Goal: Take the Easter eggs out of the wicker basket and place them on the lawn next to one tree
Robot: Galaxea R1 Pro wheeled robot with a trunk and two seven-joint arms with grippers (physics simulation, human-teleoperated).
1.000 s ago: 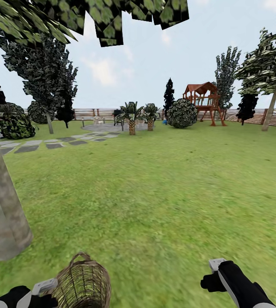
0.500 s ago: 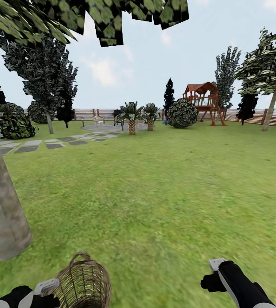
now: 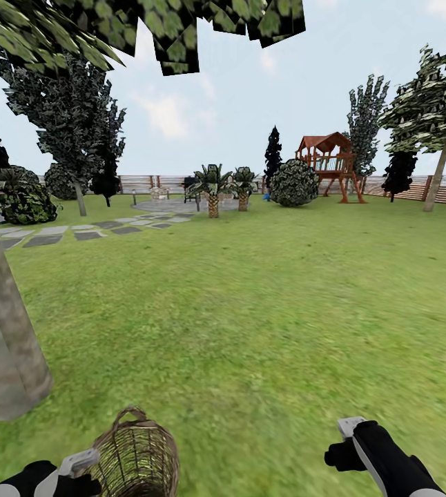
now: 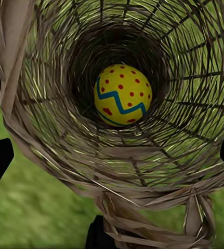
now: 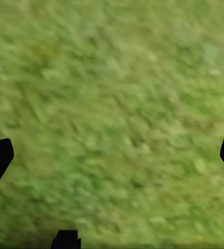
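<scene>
The wicker basket stands on the lawn at the bottom left of the head view, a short way right of the thick grey-brown tree trunk. My left gripper is right beside the basket's left side. The left wrist view looks straight into the basket, where one yellow Easter egg with a blue zigzag and red dots lies at the bottom. The left gripper is open, fingers spread outside the rim. My right gripper hangs open over bare grass, holding nothing.
A stepping-stone path leads to a paved circle with short palms. A round bush, a red wooden playset, a fence and another leafy tree stand far back. Open grass stretches ahead and to the right.
My left arm has crept slightly right, closer to the basket. The basket, the right arm and the camera have stayed still.
</scene>
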